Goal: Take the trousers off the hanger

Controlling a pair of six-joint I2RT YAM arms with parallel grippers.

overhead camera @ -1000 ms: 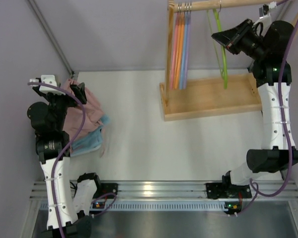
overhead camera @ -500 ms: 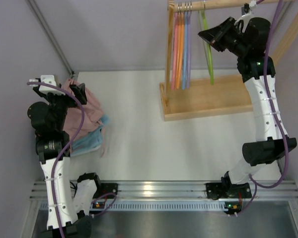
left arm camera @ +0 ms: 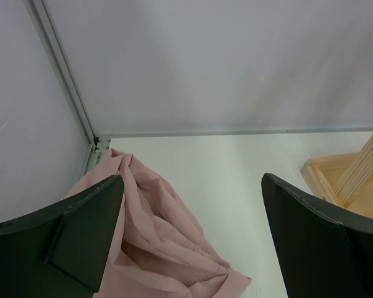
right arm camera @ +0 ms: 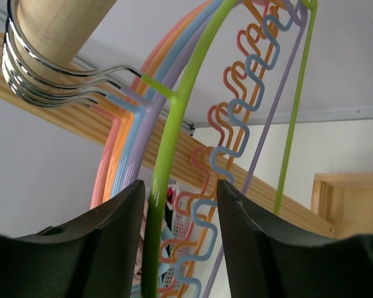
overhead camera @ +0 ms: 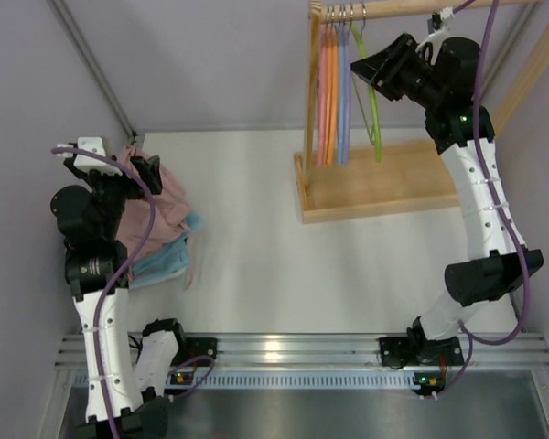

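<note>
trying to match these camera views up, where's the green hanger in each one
Top external: the green hanger hangs at upper right, just right of the other hangers, by the right gripper.
Left wrist: not in it.
Right wrist: centre, running top to bottom between the fingers.
Shared landmark: the wooden rack, also at the left wrist view's right edge.

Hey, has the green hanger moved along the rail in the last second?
Yes. The green hanger has slid left along the wooden rail, closer to the rack's upright post and the other hangers, with the right pincer moving alongside it.
</note>
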